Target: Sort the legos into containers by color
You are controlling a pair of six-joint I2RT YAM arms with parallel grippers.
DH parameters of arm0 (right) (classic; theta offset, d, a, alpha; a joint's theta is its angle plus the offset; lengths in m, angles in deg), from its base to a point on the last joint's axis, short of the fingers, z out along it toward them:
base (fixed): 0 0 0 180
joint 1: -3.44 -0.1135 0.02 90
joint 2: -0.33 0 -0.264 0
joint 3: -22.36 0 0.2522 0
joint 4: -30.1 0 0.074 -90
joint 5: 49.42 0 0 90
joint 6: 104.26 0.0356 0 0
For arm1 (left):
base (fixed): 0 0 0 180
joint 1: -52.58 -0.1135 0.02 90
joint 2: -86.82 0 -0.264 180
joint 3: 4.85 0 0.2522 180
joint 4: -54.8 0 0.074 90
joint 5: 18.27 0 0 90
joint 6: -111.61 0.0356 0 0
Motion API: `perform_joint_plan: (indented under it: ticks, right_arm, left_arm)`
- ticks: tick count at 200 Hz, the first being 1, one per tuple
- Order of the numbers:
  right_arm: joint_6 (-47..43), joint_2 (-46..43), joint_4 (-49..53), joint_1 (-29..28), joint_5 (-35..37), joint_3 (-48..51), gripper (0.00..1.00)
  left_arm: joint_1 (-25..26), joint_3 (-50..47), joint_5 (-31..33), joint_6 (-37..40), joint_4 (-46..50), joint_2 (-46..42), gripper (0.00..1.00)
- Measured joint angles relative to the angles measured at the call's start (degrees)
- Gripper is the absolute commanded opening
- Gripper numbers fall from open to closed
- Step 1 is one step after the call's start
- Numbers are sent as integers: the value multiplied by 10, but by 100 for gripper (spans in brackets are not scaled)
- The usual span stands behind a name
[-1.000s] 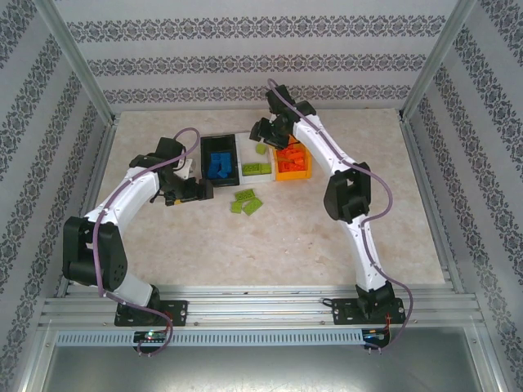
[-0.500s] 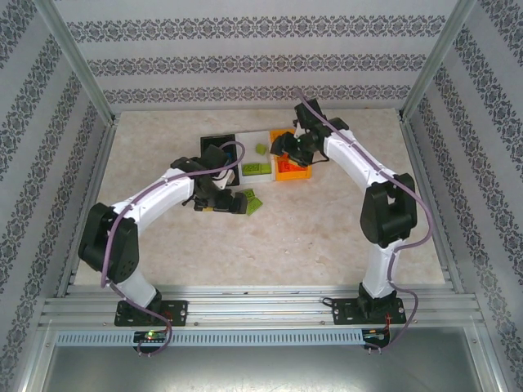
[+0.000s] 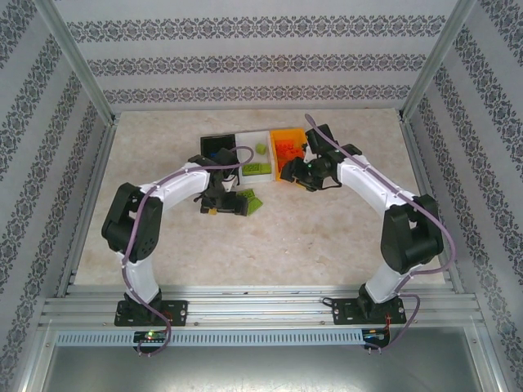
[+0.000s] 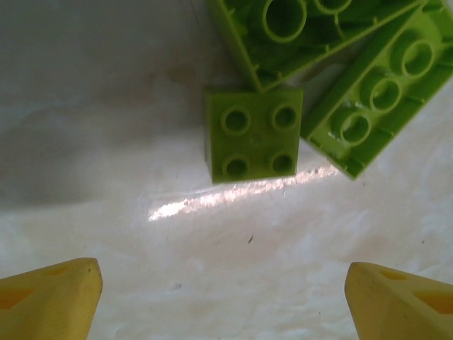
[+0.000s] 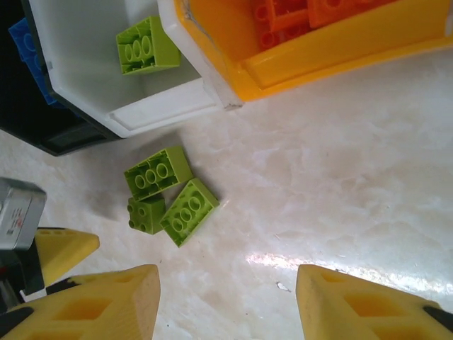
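**Over the loose greens: both jaws spread, empty**

L gripper (image 4: 225,301) has its jaws wide apart with nothing between. Just ahead lies a 2x2 green lego (image 4: 253,133), touching a long green brick (image 4: 382,92) and another (image 4: 304,28). Bare table (image 4: 141,248) lies near side of them. R gripper (image 5: 237,304) is likewise agape over bare top. Beyond, in a row: black bin (image 5: 64,134) w/ blue brick (image 5: 21,39), white bin (image 5: 163,113) w/ green piece (image 5: 146,45), orange bin (image 5: 340,42) w/ orange-red bricks (image 5: 297,14). Both arms are bent inward.

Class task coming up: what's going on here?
Two robot arms are sorting small plastic bricks by colour. The open left gripper is aimed at three lime green bricks loose on the table. The open, empty right gripper is near the orange plastic bin of orange-red bricks. Blue bricks lie in the black bin, green ones in the white bin.
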Motion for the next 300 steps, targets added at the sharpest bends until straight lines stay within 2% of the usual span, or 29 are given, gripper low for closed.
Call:
perform_joint_plan:
  ticks: [63, 111, 146, 171, 199, 219, 252, 279, 300]
  right_arm:
    - [40, -54, -5, -52, 47, 41, 52]
    - [41, -86, -4, -34, 48, 54, 50]
    - [31, -120, -21, -21, 36, 118, 49]
    - [20, -122, -17, -16, 27, 143, 49]
    - [13, -122, -23, -13, 16, 144, 48]
    - [12, -113, -32, -13, 11, 142, 47]
    - [19, -91, -50, -13, -1, 142, 47]
    - [15, -84, -40, -8, -4, 117, 48]
    - [20, -85, -56, -5, -4, 114, 47]
  left_arm:
    - [-2, 70, -14, 57, -1, 63, 78]
    - [-11, 70, -13, 61, 0, 77, 71]
    - [-12, 68, -6, 50, -3, 82, 64]
    - [-12, 49, 0, 36, -16, 82, 62]
    - [-13, 41, 8, 30, -24, 80, 55]
    - [-13, 42, 12, 30, -23, 80, 56]
    - [-13, 66, 15, 38, -19, 93, 64]
    - [-13, 98, 15, 40, -12, 116, 63]
    - [-13, 127, 15, 49, 14, 134, 59]
